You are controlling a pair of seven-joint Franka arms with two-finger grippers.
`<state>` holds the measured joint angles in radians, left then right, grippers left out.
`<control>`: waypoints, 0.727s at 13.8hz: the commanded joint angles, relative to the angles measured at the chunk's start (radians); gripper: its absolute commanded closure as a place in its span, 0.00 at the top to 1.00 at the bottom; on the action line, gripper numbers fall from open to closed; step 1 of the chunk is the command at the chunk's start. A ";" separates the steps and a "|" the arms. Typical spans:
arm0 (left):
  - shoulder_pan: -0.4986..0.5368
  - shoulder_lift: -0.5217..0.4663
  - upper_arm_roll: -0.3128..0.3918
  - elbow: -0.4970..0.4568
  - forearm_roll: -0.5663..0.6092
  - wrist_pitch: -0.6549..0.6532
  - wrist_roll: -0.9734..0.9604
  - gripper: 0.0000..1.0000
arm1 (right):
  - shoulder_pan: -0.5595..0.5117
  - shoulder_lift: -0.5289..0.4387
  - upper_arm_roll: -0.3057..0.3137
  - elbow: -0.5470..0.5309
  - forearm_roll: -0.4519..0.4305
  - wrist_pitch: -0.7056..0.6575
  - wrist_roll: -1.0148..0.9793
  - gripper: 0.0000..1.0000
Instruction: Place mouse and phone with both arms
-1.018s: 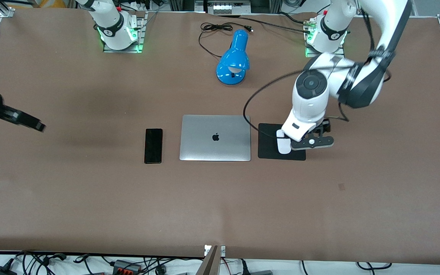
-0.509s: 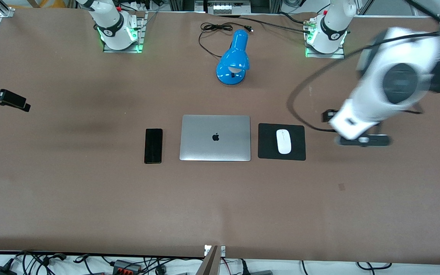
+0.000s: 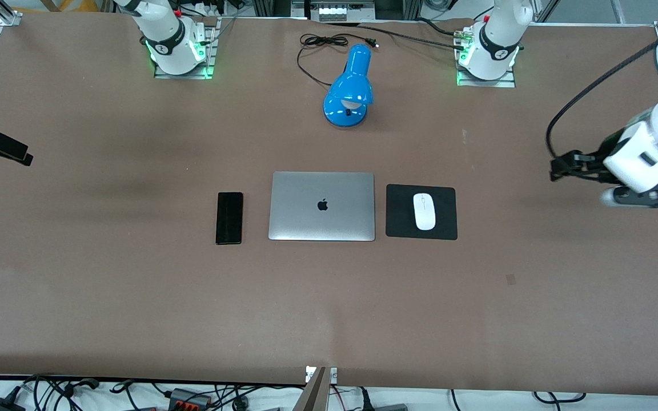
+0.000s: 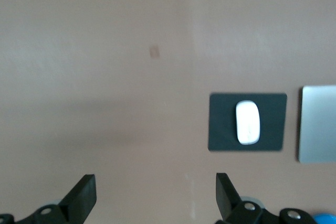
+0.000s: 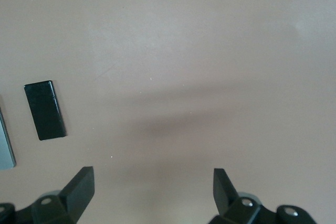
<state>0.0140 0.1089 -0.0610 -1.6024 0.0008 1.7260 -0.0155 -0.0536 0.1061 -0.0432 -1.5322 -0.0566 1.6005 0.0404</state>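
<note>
White mouse [image 3: 424, 211] on black pad [image 3: 403, 225]

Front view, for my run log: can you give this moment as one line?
mouse: on mouse pad | phone: beside laptop | left gripper: open, empty | right gripper: open, empty

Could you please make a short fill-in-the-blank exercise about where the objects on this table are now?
1. The mouse lies on the black ____.
2. The phone lies beside the closed ____, toward the right arm's end of the table.
3. The blue ____ is farther from the front camera than the laptop.
4. The left tool is open and holds ____.

Missing words: mouse pad; laptop; lamp; nothing
</note>
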 commanded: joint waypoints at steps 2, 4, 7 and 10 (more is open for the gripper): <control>-0.029 -0.147 0.035 -0.175 0.017 0.126 0.040 1.00 | -0.006 0.001 0.006 0.009 -0.006 0.007 -0.016 1.00; -0.029 -0.158 0.035 -0.182 0.038 0.078 0.035 1.00 | -0.005 0.003 0.008 0.009 -0.005 0.001 -0.014 1.00; -0.071 -0.159 0.061 -0.154 0.045 -0.048 0.037 1.00 | -0.006 0.003 0.006 0.009 -0.005 0.001 -0.014 1.00; -0.065 -0.152 0.061 -0.149 0.035 -0.049 0.039 1.00 | -0.006 0.003 0.008 0.009 -0.003 0.001 -0.014 1.00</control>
<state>-0.0401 -0.0345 -0.0177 -1.7509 0.0254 1.6906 0.0065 -0.0535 0.1088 -0.0418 -1.5317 -0.0566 1.6031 0.0400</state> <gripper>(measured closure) 0.000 0.000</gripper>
